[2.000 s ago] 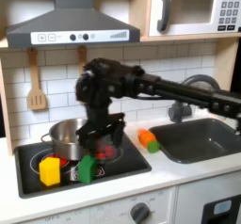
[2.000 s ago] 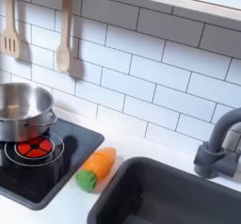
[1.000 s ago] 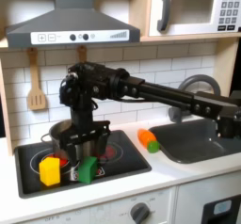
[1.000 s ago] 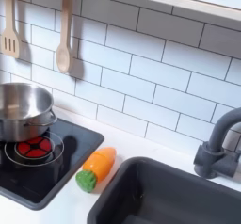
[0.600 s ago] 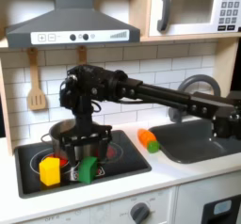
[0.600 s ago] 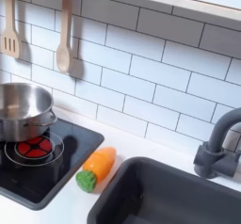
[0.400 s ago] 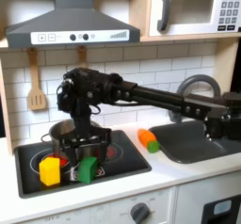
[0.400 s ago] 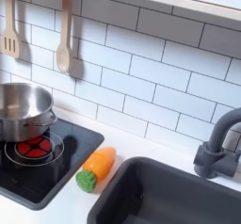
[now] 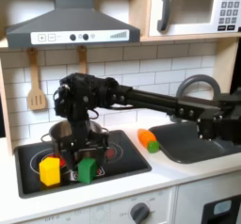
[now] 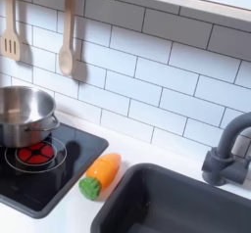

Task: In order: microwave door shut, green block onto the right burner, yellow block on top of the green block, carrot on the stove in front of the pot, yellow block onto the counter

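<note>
In the first exterior view the green block (image 9: 87,168) stands on the black stove (image 9: 122,164) near its front edge, with the yellow block (image 9: 50,171) just to its left. My gripper (image 9: 81,149) hangs right above the green block, in front of the steel pot (image 9: 62,134). Its fingers are spread and hold nothing. The carrot (image 9: 148,139) lies on the counter between stove and sink, and in the second exterior view the carrot (image 10: 100,174) lies beside the stove (image 10: 69,173). The microwave (image 9: 193,9) door looks shut.
A dark sink (image 9: 196,139) with a faucet (image 10: 229,151) lies to the first exterior view's right. Wooden utensils (image 10: 67,41) hang on the tiled wall. The pot (image 10: 22,115) sits behind a red burner (image 10: 34,155). My arm (image 9: 160,96) spans the counter from the right.
My arm has swung left over the stove, carrying the gripper from above the right burner to above the green block. Blocks, carrot and pot have not moved.
</note>
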Available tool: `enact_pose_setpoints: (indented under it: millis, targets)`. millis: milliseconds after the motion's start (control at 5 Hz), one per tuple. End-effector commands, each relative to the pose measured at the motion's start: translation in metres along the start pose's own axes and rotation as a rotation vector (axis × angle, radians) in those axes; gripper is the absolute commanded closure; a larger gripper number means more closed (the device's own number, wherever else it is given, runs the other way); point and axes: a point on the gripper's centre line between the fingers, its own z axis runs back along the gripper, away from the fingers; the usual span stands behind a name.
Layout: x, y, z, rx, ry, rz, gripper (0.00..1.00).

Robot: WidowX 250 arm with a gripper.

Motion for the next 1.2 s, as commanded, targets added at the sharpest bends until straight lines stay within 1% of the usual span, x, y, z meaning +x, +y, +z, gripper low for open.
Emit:
enact_pose_setpoints:
  millis: [0, 200, 400, 600, 800, 1000]
  targets:
    - [0.000, 0.004, -0.006, 0.031, 0.003, -0.059, 0.00]
    - [0.002, 0.003, -0.011, 0.038, 0.005, -0.085, 0.00]
    - [0.004, -0.004, -0.021, 0.029, 0.022, -0.111, 0.00]
    - [0.012, -0.012, -0.029, 0.015, 0.032, -0.139, 0.00]
    - [0.014, -0.012, -0.026, 0.038, 0.030, -0.130, 0.00]
    - [0.019, -0.010, -0.025, 0.045, 0.024, -0.114, 0.00]
